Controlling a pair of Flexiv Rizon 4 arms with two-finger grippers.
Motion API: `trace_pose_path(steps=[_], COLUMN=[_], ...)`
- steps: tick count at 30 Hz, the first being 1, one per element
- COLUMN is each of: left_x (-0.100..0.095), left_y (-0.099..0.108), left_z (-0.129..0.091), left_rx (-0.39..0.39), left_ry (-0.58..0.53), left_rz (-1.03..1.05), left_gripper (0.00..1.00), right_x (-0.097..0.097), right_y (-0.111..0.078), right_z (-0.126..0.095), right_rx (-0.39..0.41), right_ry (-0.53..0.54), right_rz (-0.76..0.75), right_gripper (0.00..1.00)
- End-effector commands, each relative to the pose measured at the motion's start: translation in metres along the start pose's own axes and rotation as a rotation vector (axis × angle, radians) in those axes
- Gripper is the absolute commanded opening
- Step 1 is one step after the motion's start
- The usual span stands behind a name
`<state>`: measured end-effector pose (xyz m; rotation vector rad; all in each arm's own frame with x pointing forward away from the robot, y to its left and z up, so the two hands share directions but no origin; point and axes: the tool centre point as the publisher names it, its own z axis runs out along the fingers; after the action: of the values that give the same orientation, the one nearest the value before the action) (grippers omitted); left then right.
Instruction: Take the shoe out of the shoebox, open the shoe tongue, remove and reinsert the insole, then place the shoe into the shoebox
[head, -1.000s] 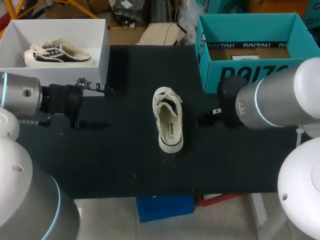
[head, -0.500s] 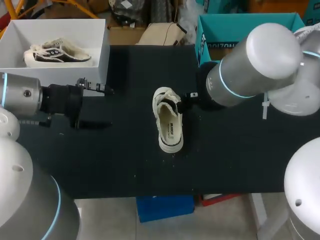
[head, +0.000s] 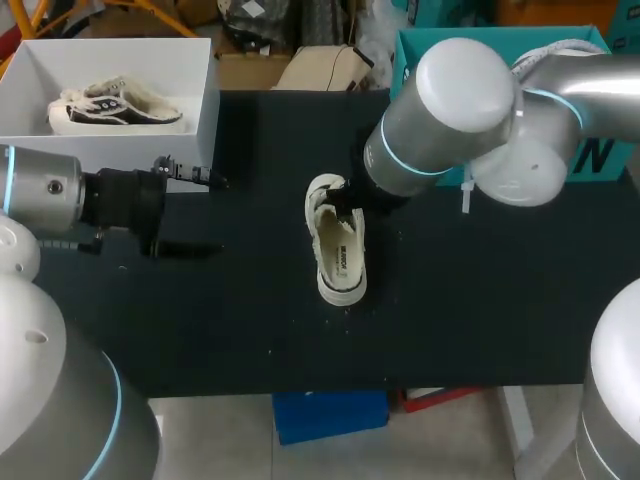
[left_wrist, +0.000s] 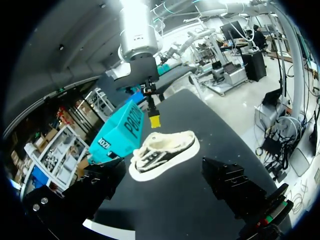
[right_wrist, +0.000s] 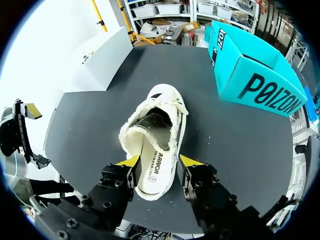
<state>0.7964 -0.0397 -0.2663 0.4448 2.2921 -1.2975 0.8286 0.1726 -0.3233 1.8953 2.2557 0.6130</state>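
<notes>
A cream fleece-lined shoe (head: 336, 245) lies on the black table (head: 230, 310), heel toward the front edge. In the right wrist view the shoe (right_wrist: 156, 140) shows its dark tongue and printed insole. My right gripper (head: 347, 205) hangs over the shoe's tongue end, and the right gripper (right_wrist: 160, 161) has its yellow tips apart, holding nothing. From the left wrist, the right gripper (left_wrist: 154, 119) sits just above the shoe (left_wrist: 165, 152). My left gripper (head: 212, 182) stands open by the white box, well left of the shoe. The teal shoebox (head: 430, 50) stands at the back right.
A white box (head: 205, 110) at the back left holds a second, similar shoe (head: 115, 107). My right arm hides much of the teal shoebox. Bare table lies in front of the shoe and between it and my left gripper.
My right arm has swung in from the right until its gripper is over the shoe, and its fingers have narrowed. The left arm and the shoe have not moved.
</notes>
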Motion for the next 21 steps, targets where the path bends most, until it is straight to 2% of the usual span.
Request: trace_pose_path(steps=[1,3,7,12,21], left_x=[0.001,0.001,0.001,0.001,0.001], left_y=[0.0,0.0,0.0,0.0,0.0], left_z=[0.001,0.001,0.001,0.001,0.001], left_rx=[-0.004,-0.004,-0.004,-0.004,-0.004], left_ry=[-0.002,-0.002,-0.002,-0.002,-0.002], left_rz=[0.001,0.001,0.001,0.001,0.001], left_gripper=[1.0,1.0,1.0,1.0,1.0], right_x=[0.004,-0.001,-0.013,-0.024,-0.032], right_y=[0.01,0.012,0.015,0.02,0.021], right_z=[0.07,0.077,0.085,0.088,0.086], right_rx=[0.027,0.034,0.028,0.021,0.029], right_ry=[-0.01,-0.027,-0.047,-0.059,-0.064], right_rz=[-0.002,0.003,0.028,0.042,0.027], right_gripper=[0.44,0.44,0.37,0.4,0.4])
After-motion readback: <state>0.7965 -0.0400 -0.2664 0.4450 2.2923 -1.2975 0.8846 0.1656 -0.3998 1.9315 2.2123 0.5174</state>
